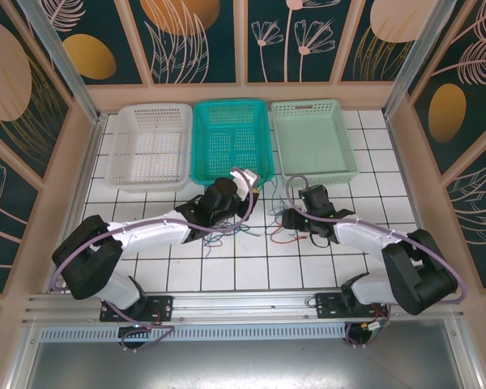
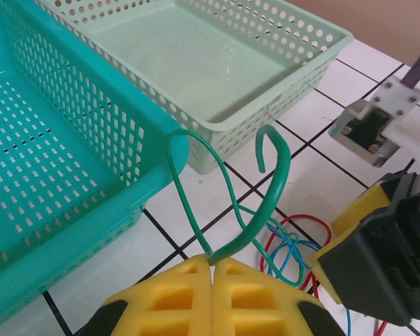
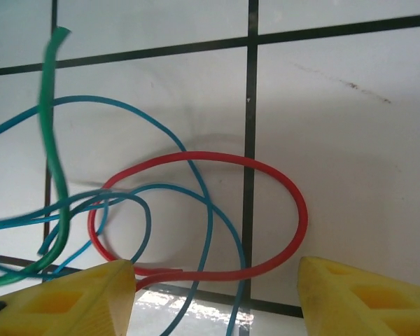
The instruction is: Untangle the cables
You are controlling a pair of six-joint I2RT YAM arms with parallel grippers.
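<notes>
The left gripper (image 2: 213,269) is pinched shut on the green cable (image 2: 276,189), which rises upright beside the teal basket (image 2: 77,105)'s near corner and hooks over at its tip. The other cables (image 1: 255,231) lie tangled on the tabletop (image 1: 186,267) just in front of that basket. The right gripper (image 3: 213,297) stands spread over a red loop (image 3: 297,203) lying crosswise.

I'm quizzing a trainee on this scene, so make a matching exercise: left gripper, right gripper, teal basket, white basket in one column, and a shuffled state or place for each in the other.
1 left gripper
2 right gripper
3 teal basket
4 white basket

A middle of the basket row
B open over the red cable
C left end of the row
D shut on the green cable

Pairs: 1-D, 2-B, 3-A, 4-C
</notes>
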